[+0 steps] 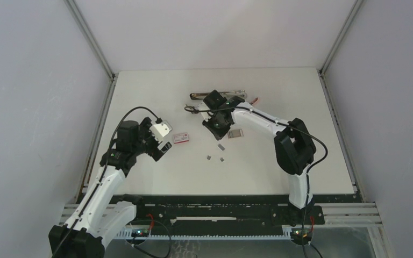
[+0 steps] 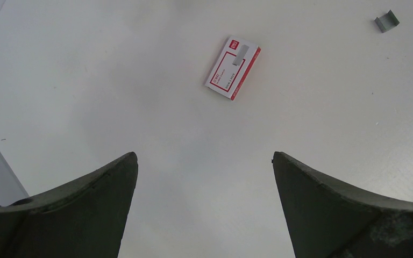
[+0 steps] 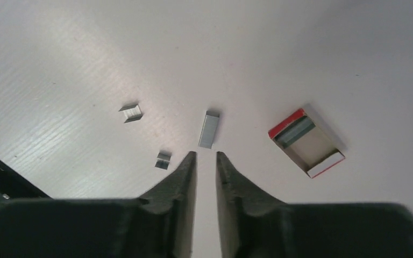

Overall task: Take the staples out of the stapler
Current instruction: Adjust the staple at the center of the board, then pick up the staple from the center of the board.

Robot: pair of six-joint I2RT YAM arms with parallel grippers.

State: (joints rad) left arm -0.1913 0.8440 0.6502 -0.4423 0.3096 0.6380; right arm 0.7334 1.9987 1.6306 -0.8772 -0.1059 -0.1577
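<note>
While the left jaws stand wide open and empty near the closed red-and-white box (image 2: 232, 67), the right jaws, almost closed, grip nothing. Staples (image 3: 209, 129): three loose grey strips mid-surface, one just beyond the right jaws. Stapler (image 1: 198, 96): toward the far edge.

The top view looks down on the whole table (image 1: 279, 97); both close wrist views face it, sharing the staples (image 3: 209, 129).

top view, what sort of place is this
Most likely a lab robot test cell: a white table boxed in by plain grey panels, a left arm and right arm bolted to a metal rail, and loose staples set out.
</note>
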